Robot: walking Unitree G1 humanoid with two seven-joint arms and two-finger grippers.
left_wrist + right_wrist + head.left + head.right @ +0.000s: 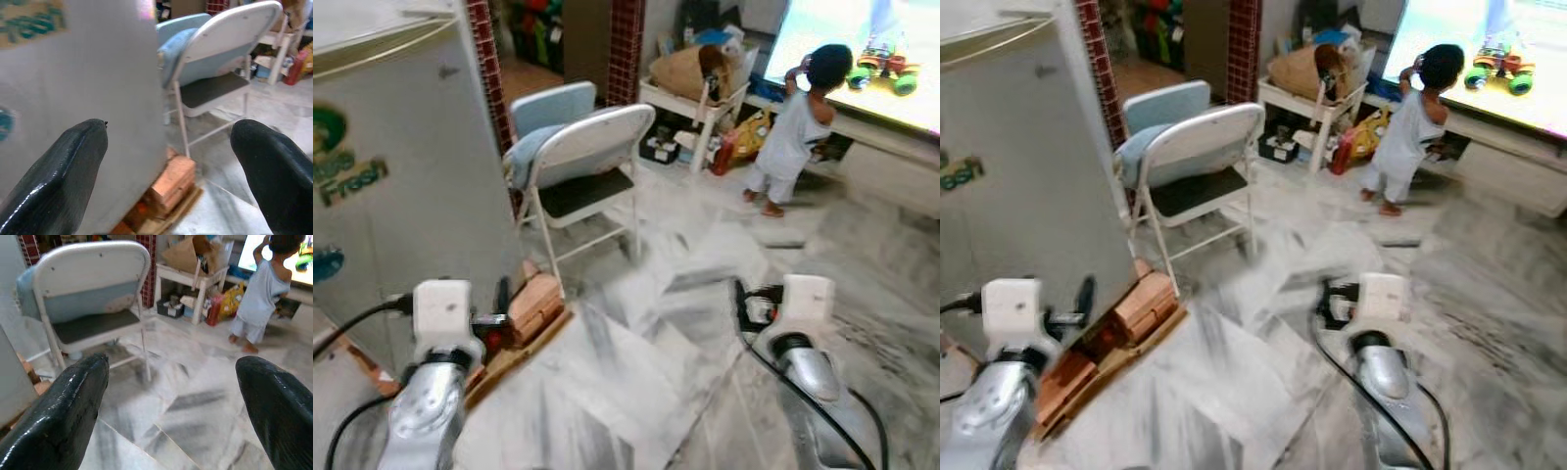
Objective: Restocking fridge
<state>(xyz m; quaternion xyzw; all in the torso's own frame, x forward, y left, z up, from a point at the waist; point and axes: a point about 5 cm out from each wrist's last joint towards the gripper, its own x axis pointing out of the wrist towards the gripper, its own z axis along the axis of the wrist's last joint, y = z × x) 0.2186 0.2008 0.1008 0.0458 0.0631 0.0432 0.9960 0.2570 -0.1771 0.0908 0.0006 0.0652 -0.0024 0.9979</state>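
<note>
A tall white fridge stands at my left with its door closed and green "Fresh" lettering on the front. It rests on a base of bricks and wood. My left gripper is raised in front of the fridge's lower corner, open with nothing between its fingers. My right gripper is held over the marble floor to the right, open and empty, facing the folding chair.
Two folding chairs stand just right of the fridge. A person in light clothes stands farther back, facing a bright screen. A low white table with bags stands by the back wall. Marble floor stretches ahead.
</note>
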